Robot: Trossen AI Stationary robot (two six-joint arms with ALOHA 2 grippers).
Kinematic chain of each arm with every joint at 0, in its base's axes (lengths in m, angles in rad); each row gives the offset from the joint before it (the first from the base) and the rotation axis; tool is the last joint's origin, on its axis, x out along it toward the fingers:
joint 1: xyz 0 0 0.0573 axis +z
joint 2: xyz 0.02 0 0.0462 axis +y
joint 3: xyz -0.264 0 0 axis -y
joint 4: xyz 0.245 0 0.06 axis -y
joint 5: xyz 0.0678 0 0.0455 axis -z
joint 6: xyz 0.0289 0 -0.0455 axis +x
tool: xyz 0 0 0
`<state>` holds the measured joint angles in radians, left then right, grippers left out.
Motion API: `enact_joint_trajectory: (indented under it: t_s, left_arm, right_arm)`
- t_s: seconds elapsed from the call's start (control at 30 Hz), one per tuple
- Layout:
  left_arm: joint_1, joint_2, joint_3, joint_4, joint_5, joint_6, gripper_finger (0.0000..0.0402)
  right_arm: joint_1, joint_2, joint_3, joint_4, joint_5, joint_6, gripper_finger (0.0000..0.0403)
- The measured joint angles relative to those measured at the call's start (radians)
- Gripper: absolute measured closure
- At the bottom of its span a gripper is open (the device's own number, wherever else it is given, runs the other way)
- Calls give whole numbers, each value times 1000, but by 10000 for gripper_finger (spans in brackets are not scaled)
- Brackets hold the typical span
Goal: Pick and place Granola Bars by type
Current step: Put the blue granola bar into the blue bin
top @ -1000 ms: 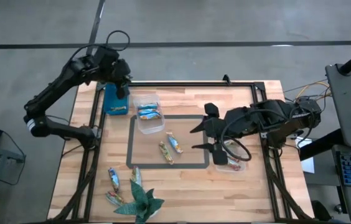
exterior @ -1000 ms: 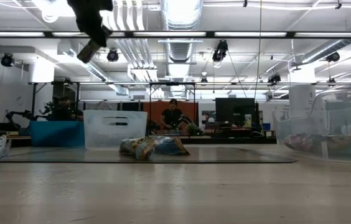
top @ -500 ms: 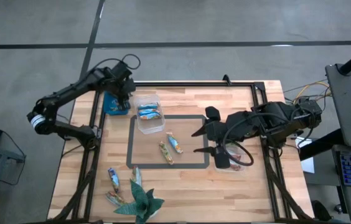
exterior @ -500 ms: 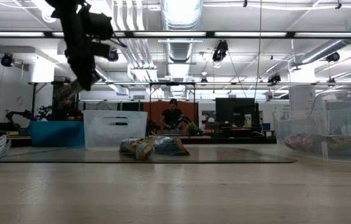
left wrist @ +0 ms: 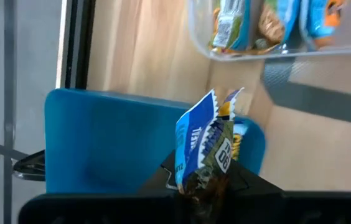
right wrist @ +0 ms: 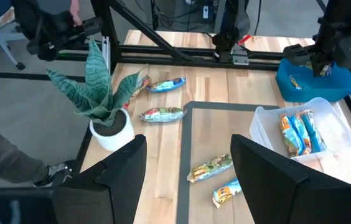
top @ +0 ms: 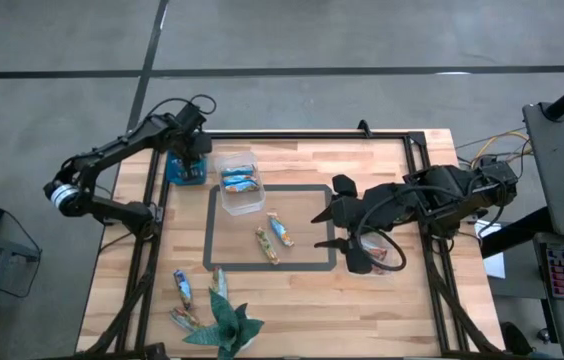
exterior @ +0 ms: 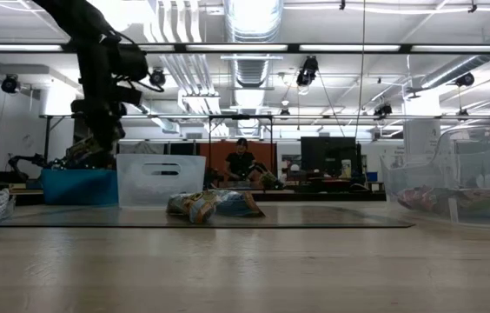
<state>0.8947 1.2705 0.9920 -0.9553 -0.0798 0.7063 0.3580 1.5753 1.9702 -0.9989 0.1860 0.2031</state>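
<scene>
Left pincer [top: 192,160] clenched on a blue-wrapped granola bar [left wrist: 203,146], hanging straight over the blue bin [top: 186,172] at the tabletop's far left corner; bar upright, long axis vertical, crimped end up, wrapper shiny blue with a darker panel. Bin directly beneath, so only a release needed. Right pincer [top: 345,230] spread wide, holding nothing, near the right edge, nearer the two bars [top: 273,238] inside the taped rectangle [top: 210,228].
</scene>
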Motion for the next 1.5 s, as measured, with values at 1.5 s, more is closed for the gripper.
enact_joint_trajectory:
  t_s: [1.5]
  left_arm:
    - [170,146,-156,226,87,6,395]
  right_arm:
    - [-20,-19,-62,8,61,-24,179]
